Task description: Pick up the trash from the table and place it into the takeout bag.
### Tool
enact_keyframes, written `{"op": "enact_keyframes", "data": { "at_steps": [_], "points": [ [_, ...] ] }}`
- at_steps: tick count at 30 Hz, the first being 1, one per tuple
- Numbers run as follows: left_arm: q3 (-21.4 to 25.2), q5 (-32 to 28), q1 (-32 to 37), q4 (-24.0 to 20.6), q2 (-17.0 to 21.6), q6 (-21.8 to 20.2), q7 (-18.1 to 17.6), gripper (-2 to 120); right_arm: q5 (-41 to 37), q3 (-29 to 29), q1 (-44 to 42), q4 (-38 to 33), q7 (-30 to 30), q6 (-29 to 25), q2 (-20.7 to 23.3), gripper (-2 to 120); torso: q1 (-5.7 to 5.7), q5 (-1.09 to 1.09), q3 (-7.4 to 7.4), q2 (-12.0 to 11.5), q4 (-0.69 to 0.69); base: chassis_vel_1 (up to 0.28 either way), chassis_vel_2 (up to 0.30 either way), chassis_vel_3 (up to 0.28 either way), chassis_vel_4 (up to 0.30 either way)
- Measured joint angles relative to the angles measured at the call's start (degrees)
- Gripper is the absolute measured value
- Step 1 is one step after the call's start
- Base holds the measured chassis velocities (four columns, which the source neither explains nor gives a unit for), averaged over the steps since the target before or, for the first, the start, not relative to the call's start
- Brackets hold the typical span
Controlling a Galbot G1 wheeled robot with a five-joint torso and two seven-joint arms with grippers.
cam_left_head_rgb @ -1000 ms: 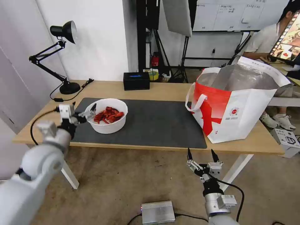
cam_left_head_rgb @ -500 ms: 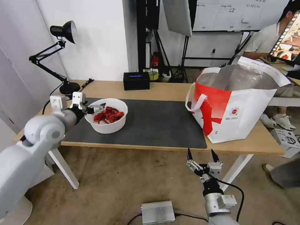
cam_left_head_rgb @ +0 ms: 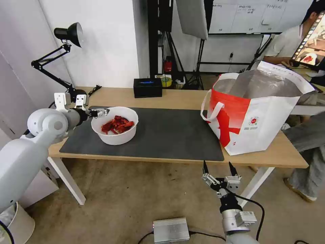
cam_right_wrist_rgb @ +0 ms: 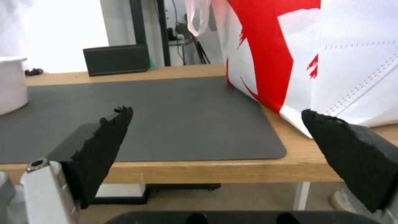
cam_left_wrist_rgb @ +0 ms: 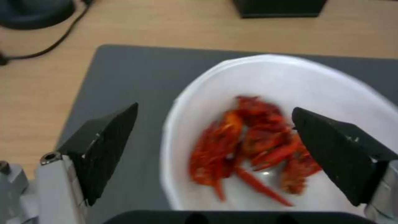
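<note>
The left end effector (cam_left_head_rgb: 101,111), spread wide, straddles the white bowl (cam_left_head_rgb: 115,135) rim; probably light, stiff, tippy. Right end effector (cam_left_head_rgb: 219,168) open.

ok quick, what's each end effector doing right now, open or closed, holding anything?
Left end effector: open, empty, straddling the white bowl's left rim.
Right end effector: open, empty, in front of the table's front edge.

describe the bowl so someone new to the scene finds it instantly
On the light wooden table, look at the dark grey mat; the white bowl sits at its left end, far from the takeout bag. It is round, holds red shells, and the open left gripper hovers at its rim.
</note>
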State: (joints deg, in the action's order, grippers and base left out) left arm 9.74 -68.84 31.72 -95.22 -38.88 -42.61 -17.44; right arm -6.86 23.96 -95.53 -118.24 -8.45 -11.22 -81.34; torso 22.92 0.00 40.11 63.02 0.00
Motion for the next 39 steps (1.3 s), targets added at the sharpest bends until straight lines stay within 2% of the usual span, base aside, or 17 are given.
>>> {"op": "enact_keyframes", "data": {
  "at_steps": [19, 26, 39],
  "points": [
    [-6.1, 0.5, -3.2, 3.7, 1.2, 0.4, 3.0, 100, 0.0, 0.0, 0.0, 0.0, 0.0, 0.0, 0.0, 100, 0.0, 0.01, 0.0, 0.0, 0.0, 0.0, 0.0, 0.0, 0.0],
    [-9.6, 1.7, -5.4, 6.6, 0.6, 0.4, 3.8, 100, 0.0, 0.0, 0.0, 0.0, 0.0, 0.0, 0.0, 100, 0.0, 0.0, 0.0, 0.0, 0.0, 0.0, 0.0, 0.0, 0.0],
    [-13.0, 3.7, -8.2, 10.3, -1.1, 0.5, 5.3, 100, 0.0, 0.0, 0.0, 0.0, 0.0, 0.0, 0.0, 100, 0.0, 0.01, 0.0, 0.0, 0.0, 0.0, 0.0, 0.0, 0.0]
  ]
}}
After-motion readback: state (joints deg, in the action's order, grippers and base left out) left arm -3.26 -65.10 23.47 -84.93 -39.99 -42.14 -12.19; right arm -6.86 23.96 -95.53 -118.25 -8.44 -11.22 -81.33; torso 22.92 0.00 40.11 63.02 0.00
